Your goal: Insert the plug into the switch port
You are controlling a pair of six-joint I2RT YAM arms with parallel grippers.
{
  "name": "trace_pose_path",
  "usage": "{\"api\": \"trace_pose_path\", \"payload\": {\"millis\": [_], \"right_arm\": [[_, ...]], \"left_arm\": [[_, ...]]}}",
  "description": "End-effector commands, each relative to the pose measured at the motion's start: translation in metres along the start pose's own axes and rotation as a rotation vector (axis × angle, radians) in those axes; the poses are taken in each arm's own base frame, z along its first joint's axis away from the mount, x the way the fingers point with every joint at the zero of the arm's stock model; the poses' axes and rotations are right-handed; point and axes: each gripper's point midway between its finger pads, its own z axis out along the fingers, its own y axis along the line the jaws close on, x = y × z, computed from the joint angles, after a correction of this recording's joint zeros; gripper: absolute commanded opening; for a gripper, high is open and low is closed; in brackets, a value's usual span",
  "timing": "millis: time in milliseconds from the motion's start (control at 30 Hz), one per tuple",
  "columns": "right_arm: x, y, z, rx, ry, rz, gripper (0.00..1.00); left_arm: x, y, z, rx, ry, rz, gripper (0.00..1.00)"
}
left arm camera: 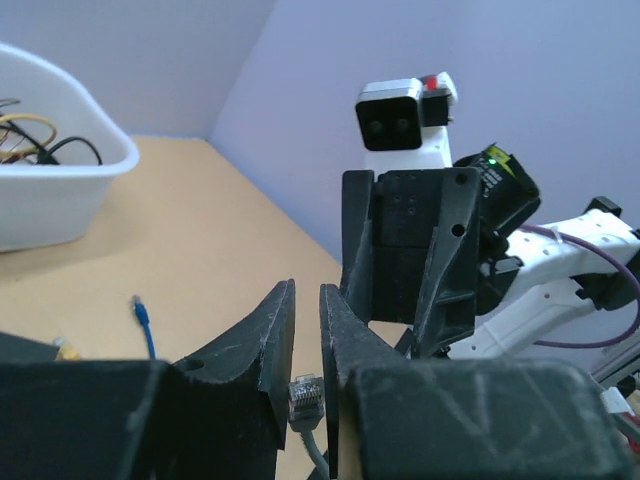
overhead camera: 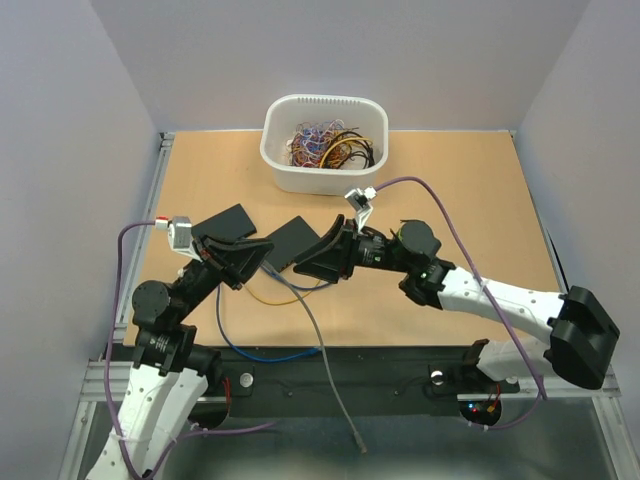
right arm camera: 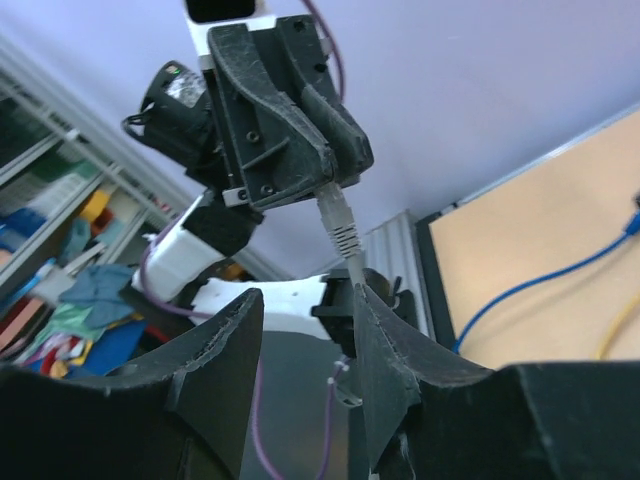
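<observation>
Left wrist view shows the left gripper [left arm camera: 307, 290] clamped on the plug [left arm camera: 303, 392], held aloft just in front of the right gripper [right arm camera: 305, 295], whose jaws stand apart and empty. The switch [overhead camera: 288, 242] lies on the table [overhead camera: 450, 230] under that gripper. Judging by this, the grasp is done; finding the port, aligning and inserting the plug remain.

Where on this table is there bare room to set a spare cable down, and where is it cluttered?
Bare wood runs from the white bin to the right edge of the table. A smaller patch lies between the bin and the far-left corner. The centre is crowded: two black boxes, the left gripper, the right gripper and loose cables.
</observation>
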Motion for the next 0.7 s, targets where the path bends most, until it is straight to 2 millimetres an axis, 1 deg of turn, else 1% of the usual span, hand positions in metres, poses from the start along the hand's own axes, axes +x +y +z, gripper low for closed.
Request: {"api": "trace_pose_path", "payload": {"millis": [0,33,67,133,167,200,300,400,567,633,667], "right_arm": [[-0.024,0.042,0.004,-0.191,-0.048,-0.044,0.46],[-0.025,0.043,0.006,-0.203,-0.054,-0.046,0.46],[-0.024,0.039,0.01,-0.205,-0.043,-0.031,0.46],[-0.024,0.041,0.013,-0.225,-0.045,-0.028,0.45],[-0.022,0.038,0.016,-0.228,-0.038,-0.016,0.45],[-0.023,0.04,0.015,-0.237,-0.038,-0.016,0.45],[-0.021,0.035,0.019,-0.239,-0.033,-0.012,0.45],[-0.017,0.026,0.024,-0.223,-0.032,-0.003,0.44],[-0.014,0.02,0.028,-0.228,-0.03,0.0,0.42],[-0.013,0.019,0.03,-0.235,-0.026,0.01,0.41],[-0.014,0.022,0.03,-0.251,-0.031,0.003,0.4]], "left_arm": [[-0.005,-0.027,-0.002,0.14,-0.018,0.035,0.0],[-0.006,-0.029,-0.002,0.155,-0.025,0.04,0.0],[-0.002,-0.026,-0.002,0.153,-0.02,0.021,0.0],[-0.001,-0.027,-0.003,0.164,-0.02,0.018,0.0],[0.0,-0.027,-0.003,0.169,-0.021,0.016,0.0],[0.0,-0.028,-0.003,0.175,-0.022,0.02,0.0],[-0.002,-0.032,-0.005,0.192,-0.03,0.024,0.0],[0.0,-0.034,-0.005,0.201,-0.026,0.017,0.0],[0.002,-0.036,-0.006,0.224,-0.024,0.012,0.0],[0.003,-0.036,-0.007,0.227,-0.021,0.007,0.0],[0.004,-0.036,-0.007,0.229,-0.021,0.008,0.0]]}}
